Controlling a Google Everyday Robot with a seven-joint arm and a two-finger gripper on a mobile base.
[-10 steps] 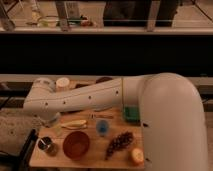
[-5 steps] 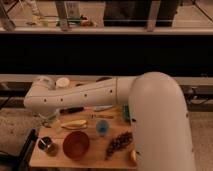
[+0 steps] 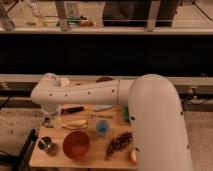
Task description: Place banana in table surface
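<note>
The small pale-yellow curved banana (image 3: 75, 124) lies flat on the light plank-wood table surface (image 3: 95, 159), left of centre in the frame. It is just above the round orange bowl (image 3: 76, 145) and a little left of the small blue cup (image 3: 102, 128). The robot's two-finger gripper (image 3: 49, 121) hangs at the banana's left end, close beside it but, as far as I can see, not on it. Its fingers stand spread wide with nothing between them.

To my eye the step in hand is the reach for the fruit. I would bring the fingers down across the banana's narrow middle rather than along its length. They should go low enough to get under the curve and close gently, since it looks soft. The bowl's rim sits close on the lower side, so a finger has little room there. The strip of bare wood on the upper side, below the black-handled knife (image 3: 72, 110), looks the safer way in. For setting it down, I would choose bare wood clear of the short metal cup (image 3: 47, 145) at lower left.

The banana itself is pale, gently bent and tapered at both ends. It lies lengthwise across the frame and is about as long as the bowl is wide. Its skin looks smooth, so it may slip in a loose grip.
</note>
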